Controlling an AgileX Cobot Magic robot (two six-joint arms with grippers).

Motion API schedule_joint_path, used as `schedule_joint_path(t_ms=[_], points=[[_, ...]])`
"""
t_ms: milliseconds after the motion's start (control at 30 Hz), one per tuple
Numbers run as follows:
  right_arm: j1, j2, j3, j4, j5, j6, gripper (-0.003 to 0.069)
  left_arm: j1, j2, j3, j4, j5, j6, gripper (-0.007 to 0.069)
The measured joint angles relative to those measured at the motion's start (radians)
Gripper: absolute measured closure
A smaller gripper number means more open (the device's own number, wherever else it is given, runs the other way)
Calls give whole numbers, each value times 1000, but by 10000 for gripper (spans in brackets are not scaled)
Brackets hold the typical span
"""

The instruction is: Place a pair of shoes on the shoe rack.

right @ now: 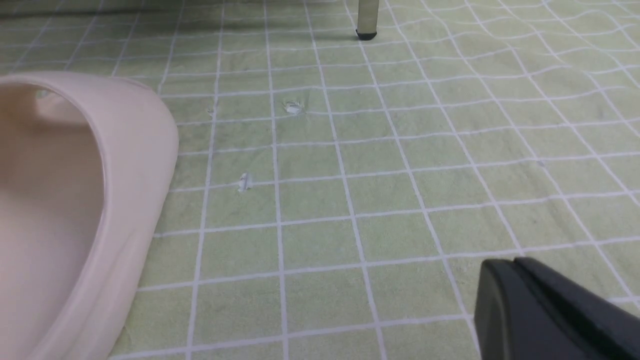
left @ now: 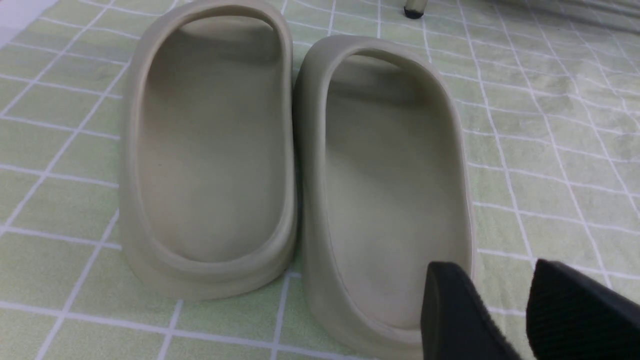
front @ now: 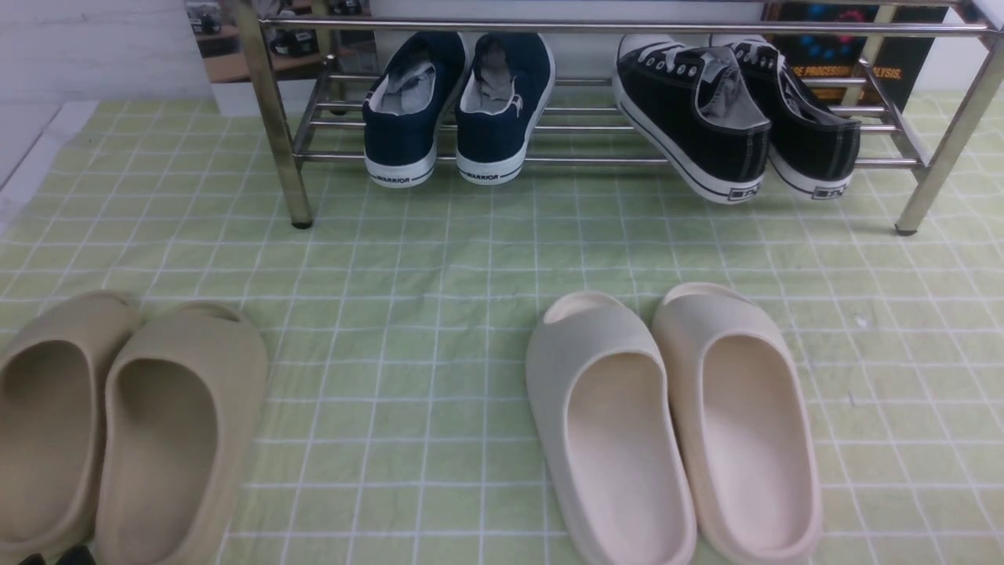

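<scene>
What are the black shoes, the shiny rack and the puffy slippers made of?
The black sneakers look like canvas cloth: dull, woven, stitched, with smooth white soles, likely rubber. The shoe rack looks like polished metal, since its thin bars gleam and mirror the room. The cream slides and the tan slides look like soft matte foam, thick and seamless, though moulded rubber is possible.

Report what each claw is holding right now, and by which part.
Nothing is held. The left claw is open above a tan slide; the right claw is shut and empty over the cloth.

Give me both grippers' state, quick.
Left gripper: open, holding nothing, above a tan slide.
Right gripper: closed, empty.
</scene>
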Motion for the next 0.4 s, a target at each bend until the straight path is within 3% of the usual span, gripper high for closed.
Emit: schedule_joint_path(t_ms=[400], points=[[0,0,0,0,0,1,623,0,0,0,0,0,0,386]])
